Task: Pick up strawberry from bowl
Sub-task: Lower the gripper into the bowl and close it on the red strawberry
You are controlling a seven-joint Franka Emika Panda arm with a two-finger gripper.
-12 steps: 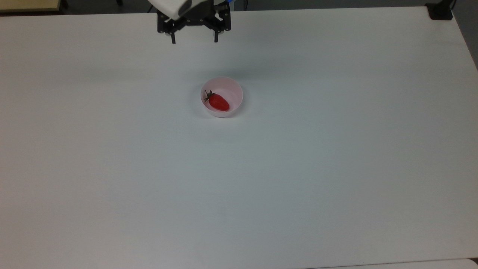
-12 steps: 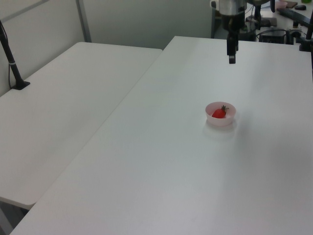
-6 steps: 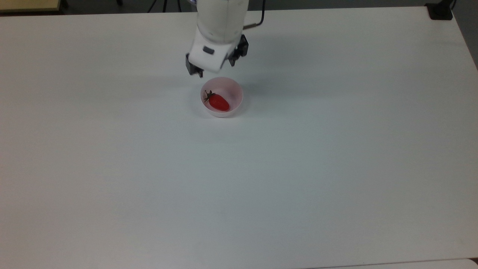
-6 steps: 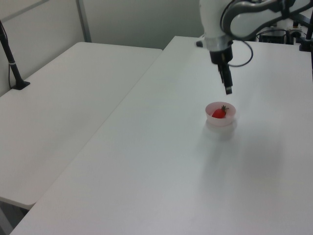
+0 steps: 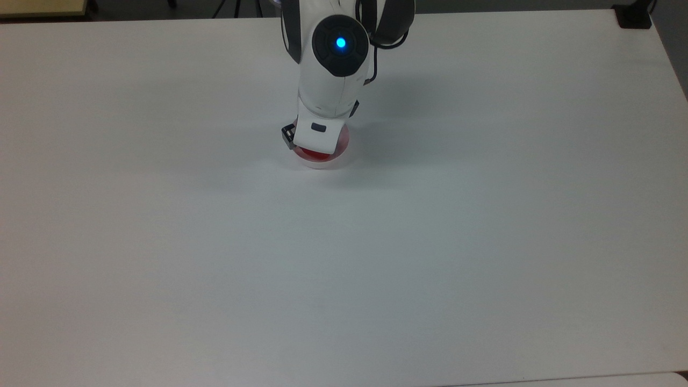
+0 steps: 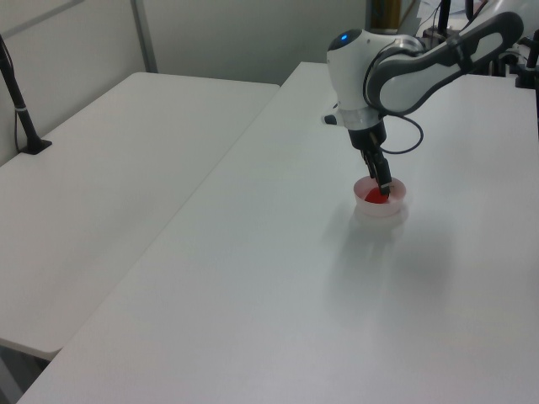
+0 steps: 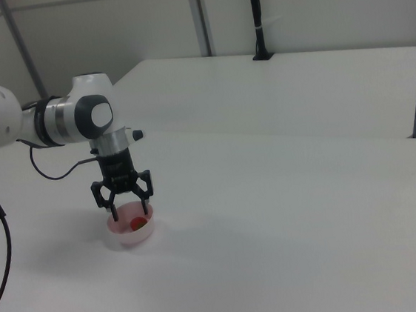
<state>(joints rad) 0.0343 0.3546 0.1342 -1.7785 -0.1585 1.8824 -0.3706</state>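
Top view: arm's white wrist covers most of the bowl (image 5: 339, 156); a pink rim arc and a red sliver of the strawberry (image 5: 313, 156) show below it. One bowl, one strawberry. White table (image 5: 484, 242) is bare on every side of the bowl, which sits well clear of all table edges.

Left view: gripper (image 6: 384, 188) reaches down into the bowl (image 6: 396, 204), tips at the strawberry (image 6: 372, 196). Finger spacing cannot be told here. A second white table (image 6: 109, 185) adjoins on the left view's left, carrying one black post (image 6: 18, 101).

Right view: gripper (image 7: 127, 210) has its fingers spread wide, straddling the strawberry (image 7: 137, 224) inside the bowl (image 7: 137, 236), one finger (image 7: 145, 204) near each rim side. Strawberry lies on the bowl floor, not gripped.
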